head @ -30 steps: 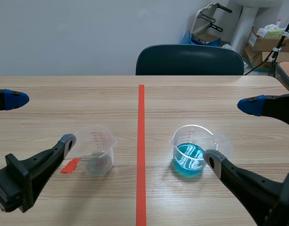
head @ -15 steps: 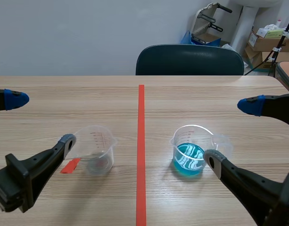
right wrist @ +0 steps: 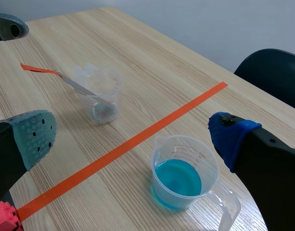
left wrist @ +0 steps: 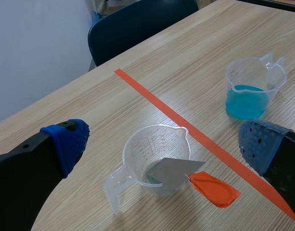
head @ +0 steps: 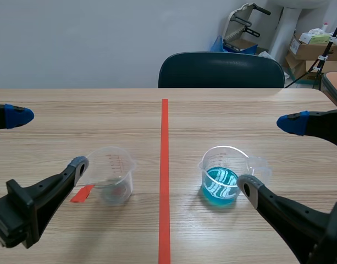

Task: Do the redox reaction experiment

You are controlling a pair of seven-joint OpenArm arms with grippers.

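A clear beaker (head: 110, 176) stands left of the tape line, with a metal spatula leaning in it; the spatula's orange handle (head: 82, 193) sticks out to the left. My left gripper (head: 47, 140) is open well above the table, to the left of the beaker, not touching it. In the left wrist view the clear beaker (left wrist: 154, 163) and the spatula (left wrist: 173, 172) lie just ahead of and between the open fingers. A beaker of blue liquid (head: 223, 177) stands right of the line. My right gripper (head: 271, 154) is open beside it; in the right wrist view the blue beaker (right wrist: 183, 175) sits between the fingers.
An orange-red tape line (head: 164, 176) runs down the middle of the wooden table. A dark chair (head: 220, 70) stands at the far edge, with cardboard boxes (head: 314, 47) behind it at the right. The left arm's fingertip (right wrist: 7, 26) shows beyond the clear beaker (right wrist: 101, 94).
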